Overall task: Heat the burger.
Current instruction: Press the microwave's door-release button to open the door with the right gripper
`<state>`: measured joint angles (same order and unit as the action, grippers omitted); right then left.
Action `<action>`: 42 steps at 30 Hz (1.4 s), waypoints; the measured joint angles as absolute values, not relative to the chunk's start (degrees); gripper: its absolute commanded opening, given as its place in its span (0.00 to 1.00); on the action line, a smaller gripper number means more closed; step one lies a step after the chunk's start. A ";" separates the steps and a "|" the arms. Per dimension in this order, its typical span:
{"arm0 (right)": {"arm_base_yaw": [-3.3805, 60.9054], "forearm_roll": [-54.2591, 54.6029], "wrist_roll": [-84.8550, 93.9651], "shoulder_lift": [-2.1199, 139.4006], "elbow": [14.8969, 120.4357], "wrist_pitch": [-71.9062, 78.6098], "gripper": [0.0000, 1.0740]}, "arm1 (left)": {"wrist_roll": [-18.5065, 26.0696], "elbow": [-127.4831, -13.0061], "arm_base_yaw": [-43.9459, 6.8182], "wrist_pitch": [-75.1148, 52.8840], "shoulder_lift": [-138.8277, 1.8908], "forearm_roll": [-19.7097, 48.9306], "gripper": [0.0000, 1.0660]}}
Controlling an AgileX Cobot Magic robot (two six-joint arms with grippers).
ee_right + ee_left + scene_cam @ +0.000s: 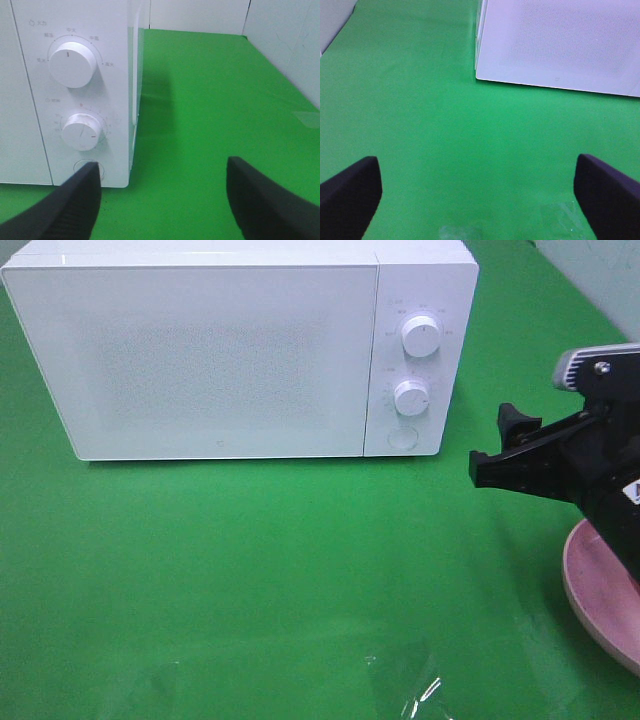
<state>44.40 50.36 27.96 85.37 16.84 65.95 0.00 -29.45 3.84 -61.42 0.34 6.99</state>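
burger: not visible in any view — hidden or out of frame
location: cannot tell
pose, state: cannot tell

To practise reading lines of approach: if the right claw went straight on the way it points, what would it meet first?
Probably the microwave, at its front right corner. The right claw has one finger lined up with the round button, while the other points past the side over the green cloth. Depth is uncertain.
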 measured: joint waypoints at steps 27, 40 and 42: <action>52.94 57.01 20.23 98.55 27.33 66.92 0.64 | 0.00 -29.45 3.84 -61.42 0.34 6.99 0.91; 52.94 57.35 -22.23 98.55 27.50 60.85 0.22 | 0.00 -29.45 3.84 -61.42 0.34 6.99 0.91; 52.94 57.35 -26.24 98.55 27.50 60.85 0.19 | 0.00 -29.45 3.84 -61.42 0.34 6.99 0.91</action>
<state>52.94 57.35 -26.24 98.55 27.50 60.85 0.00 -29.45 3.84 -61.42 0.34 6.99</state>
